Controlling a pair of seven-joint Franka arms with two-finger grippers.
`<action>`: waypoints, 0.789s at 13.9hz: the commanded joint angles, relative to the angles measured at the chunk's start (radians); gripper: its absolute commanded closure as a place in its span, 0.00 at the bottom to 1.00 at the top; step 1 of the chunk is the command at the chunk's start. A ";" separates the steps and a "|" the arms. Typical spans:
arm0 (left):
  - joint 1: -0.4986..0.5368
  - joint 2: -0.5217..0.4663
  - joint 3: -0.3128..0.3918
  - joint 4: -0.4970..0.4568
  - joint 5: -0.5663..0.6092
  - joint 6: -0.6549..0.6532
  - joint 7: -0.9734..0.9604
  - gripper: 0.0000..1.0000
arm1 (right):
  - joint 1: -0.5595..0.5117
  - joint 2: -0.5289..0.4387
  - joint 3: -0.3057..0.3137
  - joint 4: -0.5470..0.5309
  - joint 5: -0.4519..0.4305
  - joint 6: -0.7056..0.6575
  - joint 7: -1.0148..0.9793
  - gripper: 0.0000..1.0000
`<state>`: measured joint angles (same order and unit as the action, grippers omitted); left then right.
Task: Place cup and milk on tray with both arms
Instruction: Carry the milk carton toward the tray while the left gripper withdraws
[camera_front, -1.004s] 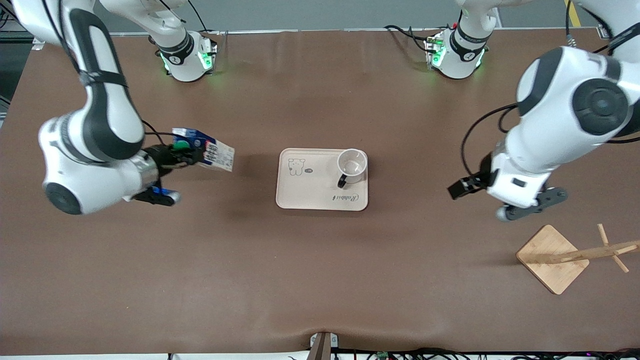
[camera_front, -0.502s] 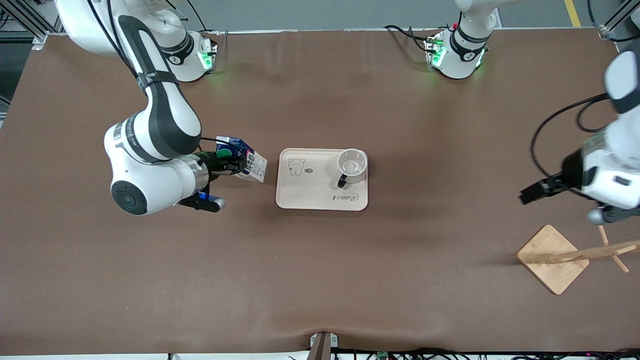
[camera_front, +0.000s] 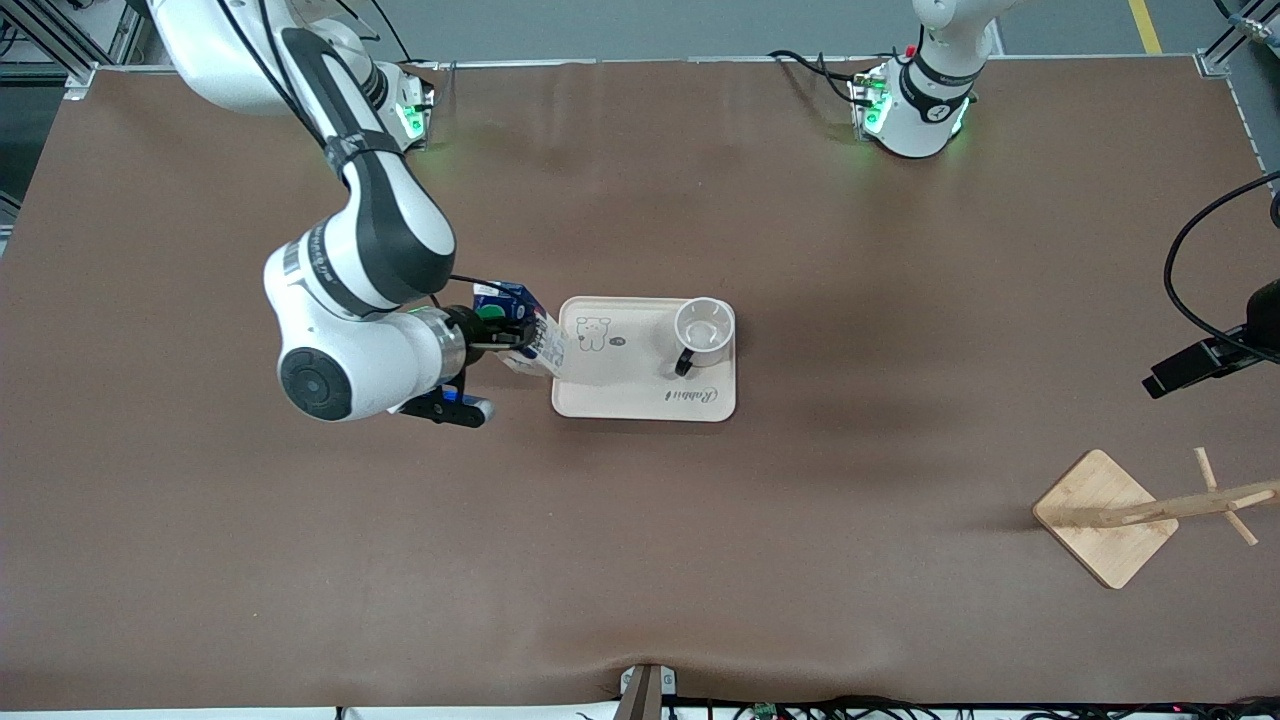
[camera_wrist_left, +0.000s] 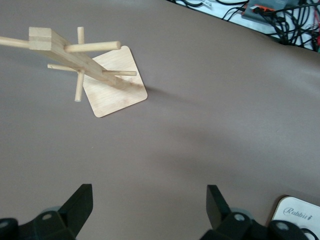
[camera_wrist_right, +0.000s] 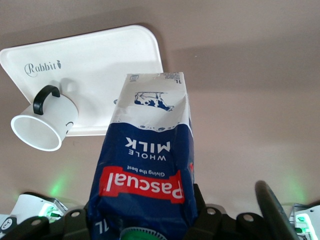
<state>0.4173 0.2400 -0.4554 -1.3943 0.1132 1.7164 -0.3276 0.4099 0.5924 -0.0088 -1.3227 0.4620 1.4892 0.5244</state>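
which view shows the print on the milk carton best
The right wrist view: the blue-and-white gable-top milk carton fills it, print readable, in the right gripper. The front view shows the carton small and tilted at the cream tray's edge. The left wrist view misses it.

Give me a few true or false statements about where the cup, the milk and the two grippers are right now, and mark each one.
1. The cup stands on the tray. True.
2. The milk lies flat on the table. False: the right gripper holds it tilted in the air over the tray's edge at the right arm's end.
3. The left gripper holds the cup. False: it is open and empty, over bare table near the wooden stand.
4. The cup is upright with its opening up. True.
5. The wooden stand is on the tray. False: it stands on the table toward the left arm's end.
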 joint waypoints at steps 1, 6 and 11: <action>-0.029 -0.089 -0.003 -0.070 0.006 -0.015 0.039 0.00 | 0.039 0.041 -0.008 0.054 0.023 0.006 0.063 1.00; -0.230 -0.192 0.159 -0.173 -0.003 -0.018 0.042 0.00 | 0.063 0.066 -0.008 0.054 0.023 0.022 0.042 1.00; -0.428 -0.263 0.316 -0.248 -0.006 -0.017 0.076 0.00 | 0.086 0.078 -0.008 0.054 0.023 0.023 0.016 1.00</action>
<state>0.0474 0.0313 -0.1956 -1.5859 0.1129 1.6973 -0.2818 0.4788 0.6519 -0.0085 -1.3029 0.4657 1.5229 0.5528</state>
